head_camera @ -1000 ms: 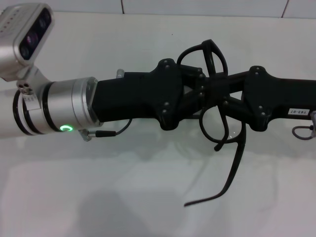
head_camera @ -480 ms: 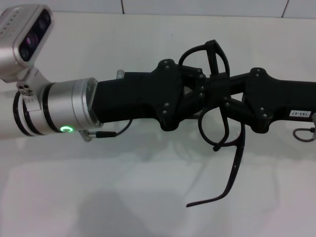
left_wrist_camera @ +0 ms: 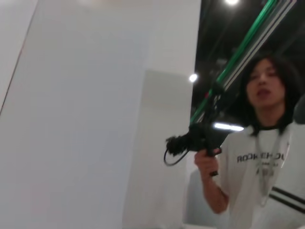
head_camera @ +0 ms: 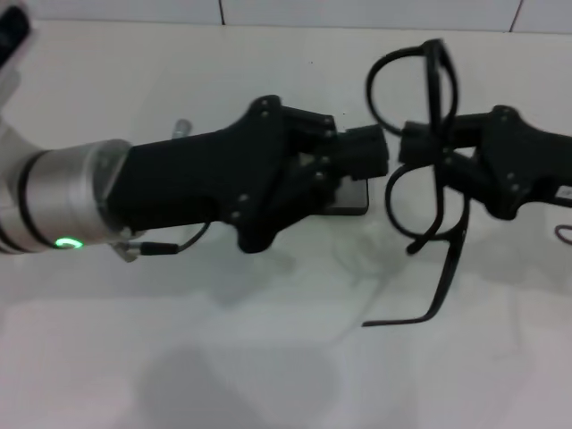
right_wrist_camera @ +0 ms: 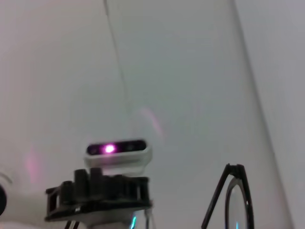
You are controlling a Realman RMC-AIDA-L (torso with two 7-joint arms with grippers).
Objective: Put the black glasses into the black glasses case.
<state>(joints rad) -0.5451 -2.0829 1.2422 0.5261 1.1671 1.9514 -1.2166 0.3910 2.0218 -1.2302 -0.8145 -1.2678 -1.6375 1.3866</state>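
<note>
In the head view my right gripper (head_camera: 420,143) comes in from the right and is shut on the black glasses (head_camera: 444,85) at the bridge, holding them in the air with the lenses one above the other. One temple arm (head_camera: 451,268) hangs down and curves left. My left gripper (head_camera: 371,152) reaches in from the left and stops just short of the glasses, apart from them. A corner of the black glasses case (head_camera: 356,198) shows on the table under the left gripper; the rest is hidden. The glasses also show in the right wrist view (right_wrist_camera: 234,198).
The white table (head_camera: 223,357) spreads around both arms, with a tiled wall edge at the back. The right wrist view shows my left arm's wrist camera (right_wrist_camera: 116,149). The left wrist view shows a person (left_wrist_camera: 257,157) holding a camera beside a white wall.
Both grippers were together at the glasses' bridge. The left gripper has drawn back left; the right gripper has carried the glasses right and a little up, uncovering the case corner.
</note>
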